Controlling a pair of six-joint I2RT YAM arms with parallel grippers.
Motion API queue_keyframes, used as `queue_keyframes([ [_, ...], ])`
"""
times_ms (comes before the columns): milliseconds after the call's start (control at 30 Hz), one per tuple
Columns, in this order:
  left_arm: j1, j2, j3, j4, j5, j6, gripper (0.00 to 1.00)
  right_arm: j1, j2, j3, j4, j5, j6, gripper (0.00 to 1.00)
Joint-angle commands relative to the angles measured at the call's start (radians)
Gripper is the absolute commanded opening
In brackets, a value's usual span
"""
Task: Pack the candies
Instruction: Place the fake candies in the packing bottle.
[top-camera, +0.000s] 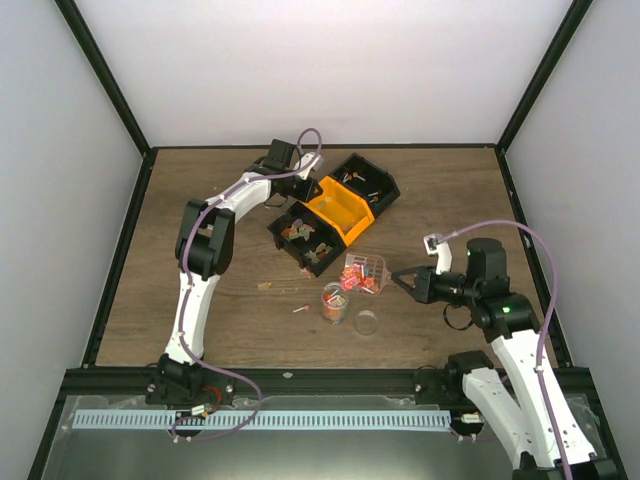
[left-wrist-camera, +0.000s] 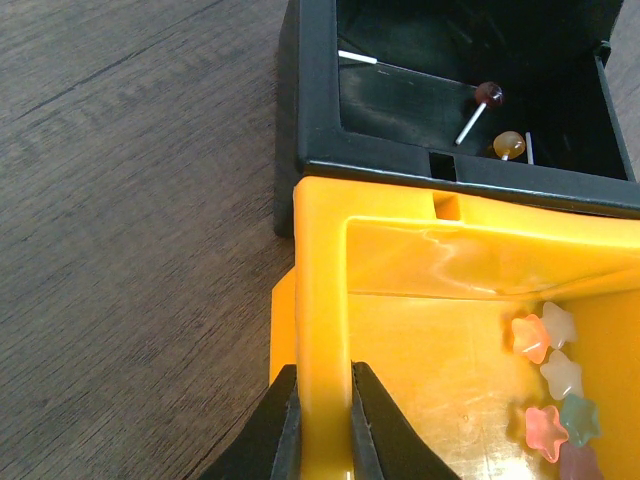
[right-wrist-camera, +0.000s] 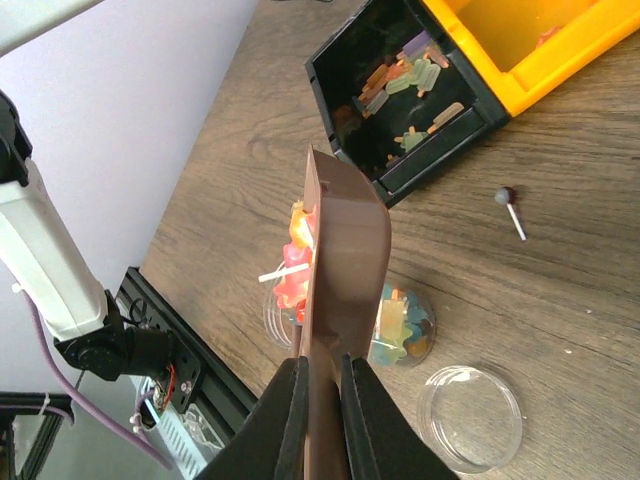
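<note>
The packing looks partly done. The small clear plastic cup on the wooden surface already holds a low heap of tiny mixed-colour candies, and more of them sit on the flat brown plastic scoop, which hangs above or just beside the cup; the pictures do not settle which.

The right end effector is closed on the scoop's handle. The left end effector is clamped on the wall of the orange plastic bin, apparently steadying it.

Much appears left:
- The orange bin has star-shaped sweets.
- The nearer black plastic bin has many more candies.
- One loose lollipop lies on the surface.
- The clear round lid lies beside the cup, not yet fitted.
</note>
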Motion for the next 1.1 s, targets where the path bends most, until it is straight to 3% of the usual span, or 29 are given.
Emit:
queue_keyframes([
  [0, -0.024, 0.071, -0.038, -0.038, 0.001, 0.014, 0.04, 0.077, -0.003, 0.05, 0.018, 0.058, 0.021, 0.01],
  [300, -0.022, 0.06, -0.046, -0.043, 0.0, 0.023, 0.04, 0.221, 0.018, 0.045, 0.061, 0.186, 0.061, 0.01],
  [1067, -0.022, 0.07, -0.054, -0.032, 0.006, 0.021, 0.04, 0.226, 0.069, 0.143, -0.002, 0.264, -0.016, 0.01],
])
